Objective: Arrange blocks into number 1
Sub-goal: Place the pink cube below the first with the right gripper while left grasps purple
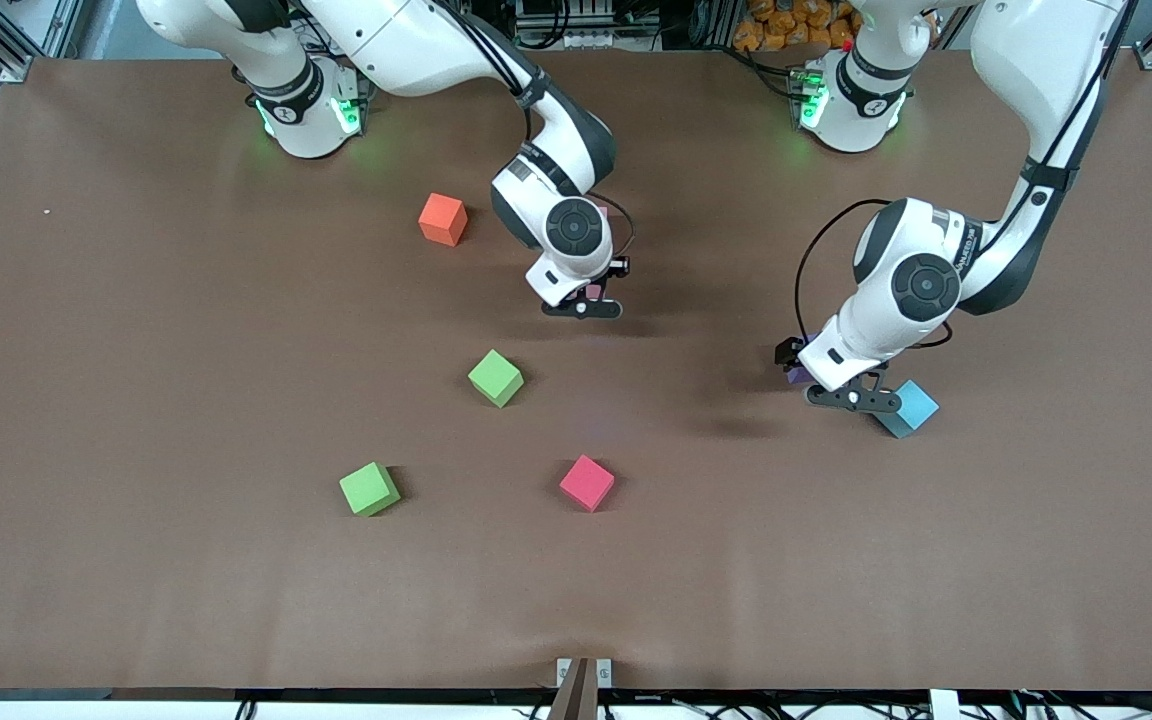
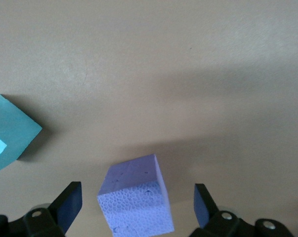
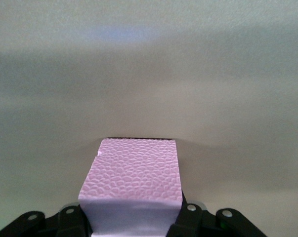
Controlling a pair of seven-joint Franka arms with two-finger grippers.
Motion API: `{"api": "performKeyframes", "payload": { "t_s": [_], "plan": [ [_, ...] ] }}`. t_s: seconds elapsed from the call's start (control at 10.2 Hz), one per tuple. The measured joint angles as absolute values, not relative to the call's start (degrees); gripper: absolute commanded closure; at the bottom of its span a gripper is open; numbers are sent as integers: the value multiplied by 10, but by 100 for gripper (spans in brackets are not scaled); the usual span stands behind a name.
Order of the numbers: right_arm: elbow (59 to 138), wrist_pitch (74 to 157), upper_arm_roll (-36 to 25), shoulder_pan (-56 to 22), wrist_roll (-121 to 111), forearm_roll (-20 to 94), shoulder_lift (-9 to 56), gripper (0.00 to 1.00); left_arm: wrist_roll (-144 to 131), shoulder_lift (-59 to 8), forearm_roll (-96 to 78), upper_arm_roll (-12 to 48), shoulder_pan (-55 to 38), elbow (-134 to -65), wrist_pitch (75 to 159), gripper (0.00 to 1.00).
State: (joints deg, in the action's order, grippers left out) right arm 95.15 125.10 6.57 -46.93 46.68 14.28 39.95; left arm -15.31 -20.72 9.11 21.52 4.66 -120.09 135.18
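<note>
Clamped in my right tool point(image 3: 134, 219) is a light pink foam cube point(image 3: 134, 173), above the brown surface point(image 1: 136, 350). Left tool point(image 2: 136, 210) gapes around a purple foam cube point(image 2: 136, 197), untouched.

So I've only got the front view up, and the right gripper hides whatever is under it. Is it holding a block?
Observer: Yes. The right gripper is shut on a light pink block, plain in the right wrist view.
Operator: And the left gripper, has it got the purple block?
Observer: No. In the left wrist view the left gripper is open, and the purple block sits on the table between its fingers with a gap on each side.
Operator: Is the light blue block touching the purple one?
Observer: No. The left wrist view shows bare table between the light blue block and the purple one.
</note>
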Motion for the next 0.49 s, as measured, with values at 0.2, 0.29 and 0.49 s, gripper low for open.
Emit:
{"api": "performKeyframes", "payload": {
  "t_s": [0.2, 0.29, 0.49],
  "plan": [
    [951, 1248, 66, -476, 468, 143, 399, 100, -153, -217, 86, 214, 46, -1204, 1351, 0],
    [951, 1243, 66, -478, 469, 143, 399, 100, -153, -222, 78, 209, 46, -1207, 1351, 0],
    [951, 1238, 66, -479, 469, 143, 399, 100, -153, -230, 71, 195, 47, -1208, 1351, 0]
  ]
}}
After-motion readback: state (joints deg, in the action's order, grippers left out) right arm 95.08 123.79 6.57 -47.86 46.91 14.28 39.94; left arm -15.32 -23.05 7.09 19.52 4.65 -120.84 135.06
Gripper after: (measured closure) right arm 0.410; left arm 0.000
